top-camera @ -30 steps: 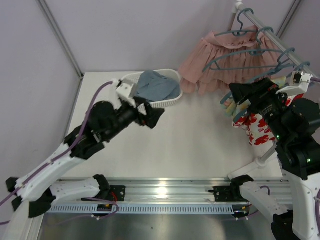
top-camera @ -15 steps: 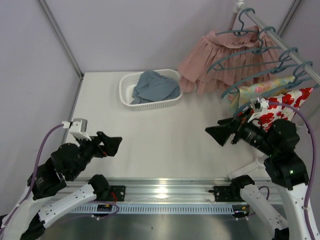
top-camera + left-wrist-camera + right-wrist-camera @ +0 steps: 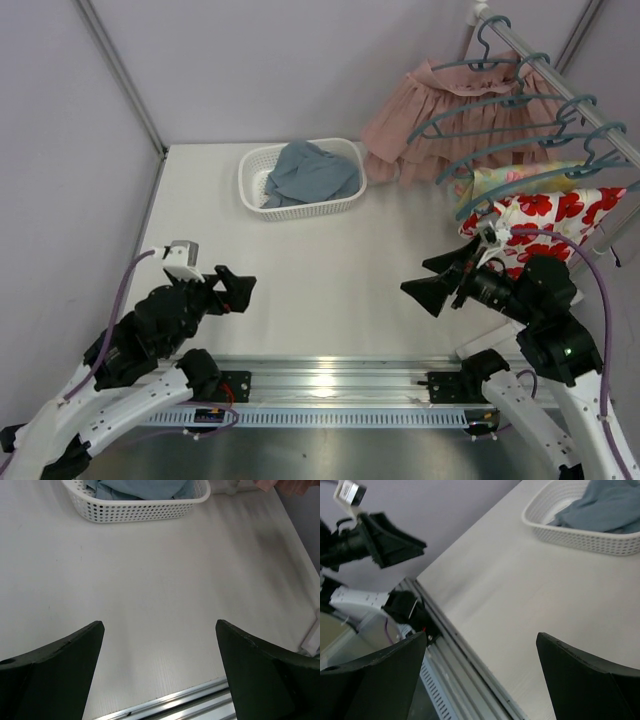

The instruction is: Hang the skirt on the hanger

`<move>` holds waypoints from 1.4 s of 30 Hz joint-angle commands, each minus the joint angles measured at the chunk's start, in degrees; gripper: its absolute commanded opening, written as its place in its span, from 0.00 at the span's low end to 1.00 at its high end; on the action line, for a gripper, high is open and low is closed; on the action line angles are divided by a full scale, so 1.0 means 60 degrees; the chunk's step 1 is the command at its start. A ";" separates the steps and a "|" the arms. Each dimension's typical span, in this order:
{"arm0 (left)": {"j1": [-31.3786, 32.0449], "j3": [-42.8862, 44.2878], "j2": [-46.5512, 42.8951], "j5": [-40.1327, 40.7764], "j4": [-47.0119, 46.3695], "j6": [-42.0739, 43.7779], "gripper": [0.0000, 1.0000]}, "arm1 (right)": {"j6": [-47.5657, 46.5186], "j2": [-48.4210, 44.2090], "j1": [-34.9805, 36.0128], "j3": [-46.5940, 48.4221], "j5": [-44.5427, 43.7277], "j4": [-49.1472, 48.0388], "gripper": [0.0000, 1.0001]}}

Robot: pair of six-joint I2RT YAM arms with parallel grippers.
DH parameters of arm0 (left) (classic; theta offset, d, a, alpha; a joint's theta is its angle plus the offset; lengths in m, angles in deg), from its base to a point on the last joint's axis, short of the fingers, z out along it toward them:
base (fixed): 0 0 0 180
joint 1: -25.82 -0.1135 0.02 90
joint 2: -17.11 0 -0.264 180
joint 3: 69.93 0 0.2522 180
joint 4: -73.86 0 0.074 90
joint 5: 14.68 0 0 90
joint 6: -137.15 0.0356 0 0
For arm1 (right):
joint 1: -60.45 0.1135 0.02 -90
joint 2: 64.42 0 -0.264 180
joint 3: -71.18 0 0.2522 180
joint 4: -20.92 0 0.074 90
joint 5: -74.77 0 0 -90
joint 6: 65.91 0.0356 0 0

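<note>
Our left gripper [image 3: 236, 290] and right gripper [image 3: 430, 280] are wide open, holding nothing. The skirt [image 3: 498, 184] looks soft and floppy; we would pinch its top edge near the hanger [image 3: 545, 181].

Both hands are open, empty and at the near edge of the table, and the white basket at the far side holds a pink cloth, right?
Not quite. The cloth in the white basket is grey-blue, not pink, as the top external view shows. The rest holds: the left hand and right hand are open, empty and at the near edge.
</note>
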State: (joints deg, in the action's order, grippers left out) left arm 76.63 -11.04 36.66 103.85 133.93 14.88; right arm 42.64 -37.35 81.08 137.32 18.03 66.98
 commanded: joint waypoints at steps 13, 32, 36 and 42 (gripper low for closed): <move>-0.3499 0.0697 0.3859 -0.2659 -0.3864 0.1114 0.99 | 0.0845 0.1202 0.2598 -0.1214 -0.2714 -0.3652 0.99; -0.3809 -0.2335 -0.1076 -0.1534 -0.2986 0.0735 0.99 | 0.2182 -0.1171 0.2627 -0.4423 -0.6054 -0.3712 0.99; -0.3810 -0.2262 -0.0755 -0.1796 -0.2956 0.0866 0.99 | 0.2402 -0.1201 0.2613 -0.4526 -0.6319 -0.3697 0.99; -0.3795 -0.2013 -0.0065 -0.2031 -0.2795 0.0940 1.00 | 0.2402 -0.1055 0.2642 -0.4468 -0.6202 -0.3800 0.99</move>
State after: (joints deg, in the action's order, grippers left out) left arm 54.29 -24.85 34.95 92.86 118.23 19.45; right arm 56.69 -43.98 96.51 110.02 -18.06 46.70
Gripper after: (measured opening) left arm 0.994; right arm 0.992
